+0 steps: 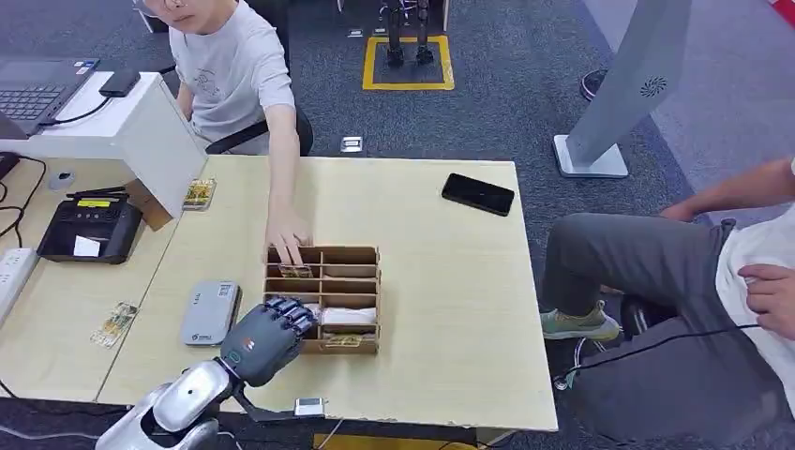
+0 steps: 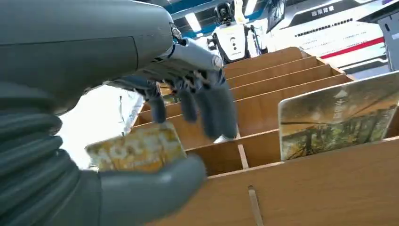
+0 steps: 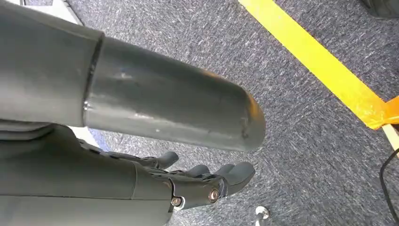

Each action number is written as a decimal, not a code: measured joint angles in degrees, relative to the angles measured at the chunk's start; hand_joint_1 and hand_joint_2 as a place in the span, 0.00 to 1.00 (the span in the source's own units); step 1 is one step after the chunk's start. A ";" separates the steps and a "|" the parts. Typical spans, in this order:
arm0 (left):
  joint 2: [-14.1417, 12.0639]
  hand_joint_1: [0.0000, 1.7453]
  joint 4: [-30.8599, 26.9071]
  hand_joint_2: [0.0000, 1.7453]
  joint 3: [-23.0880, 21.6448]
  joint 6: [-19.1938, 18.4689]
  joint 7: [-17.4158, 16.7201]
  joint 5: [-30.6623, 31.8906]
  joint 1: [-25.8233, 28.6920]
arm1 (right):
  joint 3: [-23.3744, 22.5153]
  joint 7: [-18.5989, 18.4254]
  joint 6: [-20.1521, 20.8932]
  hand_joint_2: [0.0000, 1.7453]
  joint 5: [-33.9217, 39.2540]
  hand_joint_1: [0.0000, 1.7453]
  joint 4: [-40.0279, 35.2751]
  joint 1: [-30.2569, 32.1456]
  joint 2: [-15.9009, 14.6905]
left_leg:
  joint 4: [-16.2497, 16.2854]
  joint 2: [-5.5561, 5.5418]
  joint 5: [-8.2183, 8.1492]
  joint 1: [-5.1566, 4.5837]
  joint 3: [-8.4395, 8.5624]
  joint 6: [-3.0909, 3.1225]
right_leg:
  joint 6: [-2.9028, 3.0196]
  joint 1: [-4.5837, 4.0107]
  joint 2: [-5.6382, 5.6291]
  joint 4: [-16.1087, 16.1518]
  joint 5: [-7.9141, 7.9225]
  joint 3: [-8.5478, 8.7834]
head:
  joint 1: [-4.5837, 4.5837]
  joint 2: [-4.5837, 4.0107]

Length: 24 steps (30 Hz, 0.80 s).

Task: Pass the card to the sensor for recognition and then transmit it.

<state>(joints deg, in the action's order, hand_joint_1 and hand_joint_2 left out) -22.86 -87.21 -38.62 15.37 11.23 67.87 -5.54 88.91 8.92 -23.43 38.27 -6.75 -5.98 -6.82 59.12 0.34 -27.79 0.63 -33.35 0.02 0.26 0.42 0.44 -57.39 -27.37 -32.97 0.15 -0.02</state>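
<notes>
A wooden slotted card box [image 1: 349, 255] stands mid-table, and my left hand [image 1: 267, 336] reaches over its near left corner. In the left wrist view a yellow card [image 2: 136, 151] lies just above the thumb [image 2: 150, 188]. The dark fingers [image 2: 209, 106] are curled and closing over the card toward the thumb. A second card [image 2: 339, 117] stands upright in a slot of the box [image 2: 282, 89]. The grey flat sensor [image 1: 209, 311] lies on the table left of the box. My right hand [image 3: 207, 183] hangs over the carpet, its fingers loosely extended and holding nothing.
A person's hand [image 1: 286, 239] reaches into the box's far left slot. A black card terminal [image 1: 89, 225] sits at the left, with loose cards [image 1: 114, 323] near it. A black phone [image 1: 478, 194] lies at the far right. Another seated person [image 1: 675, 281] is right of the table.
</notes>
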 joint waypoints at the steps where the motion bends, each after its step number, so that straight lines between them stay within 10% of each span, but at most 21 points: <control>1: 0.00 1.00 0.00 1.00 0.00 0.00 0.00 0.00 -0.04 | 0.00 0.00 0.00 0.00 -0.02 0.00 0.00 0.00 0.00 | 0.00 0.00 0.00 0.00 0.00 0.00 | 0.00 0.00 0.00 0.00 0.00 0.00 | 0.00 0.00; 24: -0.07 1.00 0.02 1.00 0.00 -0.83 0.61 -0.18 -0.33 | 0.02 0.07 -0.20 0.00 -0.22 0.00 0.00 -0.01 0.00 | 0.00 0.00 0.00 0.00 0.01 0.00 | 0.00 0.00 0.00 0.00 0.00 0.00 | 0.02 0.00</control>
<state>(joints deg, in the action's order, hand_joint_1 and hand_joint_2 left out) -22.93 -87.19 -38.62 14.53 11.85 67.69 -5.87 88.94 8.98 -23.63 38.05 -6.75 -5.99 -6.82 59.12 0.34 -27.79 0.63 -33.35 0.01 0.26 0.41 0.44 -57.39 -27.37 -32.97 0.17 -0.02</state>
